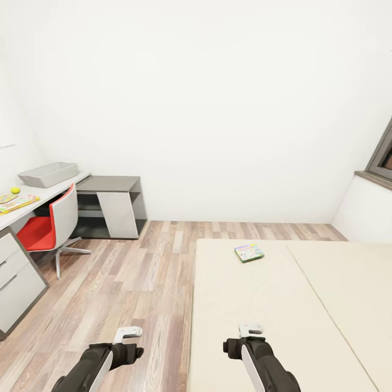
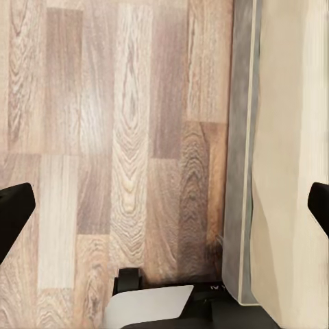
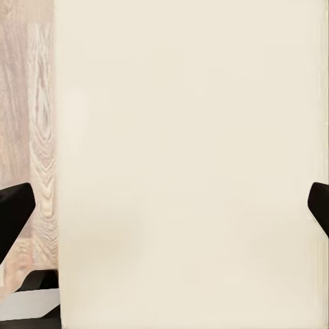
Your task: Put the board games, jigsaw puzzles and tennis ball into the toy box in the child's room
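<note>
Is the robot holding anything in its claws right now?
No, nothing. The left gripper is open above the floor, and the right gripper is open above the bed.

Under my left gripper (image 2: 164,205) the floor (image 1: 136,277) looks like wood plank, pale brown with strong grain and a soft satin sheen. My fingers (image 2: 14,209) read as matt black plastic. Beneath my right gripper (image 3: 164,205) the bed (image 1: 283,305) is a smooth, matt cream surface, cloth-like, on a dull grey frame. The board game (image 1: 249,252) on it looks like glossy printed card. The walls (image 1: 218,109) are flat matt white. The toy box (image 1: 49,174) seems smooth grey plastic on a matt light grey table (image 1: 51,191); the chair (image 1: 51,226) has a red seat and a smooth pale shell
</note>
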{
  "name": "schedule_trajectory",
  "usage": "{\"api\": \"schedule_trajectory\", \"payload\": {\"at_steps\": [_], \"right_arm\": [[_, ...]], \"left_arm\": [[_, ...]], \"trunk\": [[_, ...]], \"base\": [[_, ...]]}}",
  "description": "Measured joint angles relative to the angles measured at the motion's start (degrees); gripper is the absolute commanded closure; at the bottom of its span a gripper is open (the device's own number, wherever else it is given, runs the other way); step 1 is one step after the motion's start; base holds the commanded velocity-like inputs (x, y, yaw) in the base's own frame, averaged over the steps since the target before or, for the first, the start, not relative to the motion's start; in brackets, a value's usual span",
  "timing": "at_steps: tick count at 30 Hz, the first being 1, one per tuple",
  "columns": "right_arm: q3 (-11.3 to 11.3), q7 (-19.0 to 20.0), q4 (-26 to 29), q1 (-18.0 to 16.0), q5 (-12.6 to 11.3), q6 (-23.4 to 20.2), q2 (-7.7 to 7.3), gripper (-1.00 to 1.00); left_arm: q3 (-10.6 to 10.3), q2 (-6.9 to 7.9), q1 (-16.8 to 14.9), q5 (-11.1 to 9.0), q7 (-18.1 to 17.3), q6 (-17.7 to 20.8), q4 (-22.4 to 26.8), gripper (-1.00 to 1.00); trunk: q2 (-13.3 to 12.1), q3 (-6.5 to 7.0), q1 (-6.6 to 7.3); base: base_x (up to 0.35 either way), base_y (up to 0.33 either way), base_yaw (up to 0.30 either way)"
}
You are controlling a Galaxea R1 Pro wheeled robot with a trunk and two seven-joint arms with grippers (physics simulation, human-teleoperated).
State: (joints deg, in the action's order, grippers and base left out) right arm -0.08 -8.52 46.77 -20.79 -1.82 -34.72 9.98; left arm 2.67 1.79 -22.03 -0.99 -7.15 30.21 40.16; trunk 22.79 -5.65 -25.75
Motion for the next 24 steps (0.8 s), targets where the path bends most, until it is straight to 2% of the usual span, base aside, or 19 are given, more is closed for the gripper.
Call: {"api": "schedule_trajectory", "payload": {"at_steps": [8,24], "right_arm": [[0.0,0.01,0.0,0.0,0.0,0.0,0.0,-1.0],[0.0,0.02,-0.01,0.0,0.0,0.01,0.0,-1.0]], "left_arm": [[0.01,-0.01,0.0,-0.01,0.0,0.01,0.01,-1.0],[0.06,0.0,0.0,-0.03,0.0,0.02,0.01,-1.0]], "trunk": [[0.0,0.0,0.0],[0.0,0.0,0.0]], "base": [[0.0,-0.123,0.0],[0.0,-0.011,0.0]]}}
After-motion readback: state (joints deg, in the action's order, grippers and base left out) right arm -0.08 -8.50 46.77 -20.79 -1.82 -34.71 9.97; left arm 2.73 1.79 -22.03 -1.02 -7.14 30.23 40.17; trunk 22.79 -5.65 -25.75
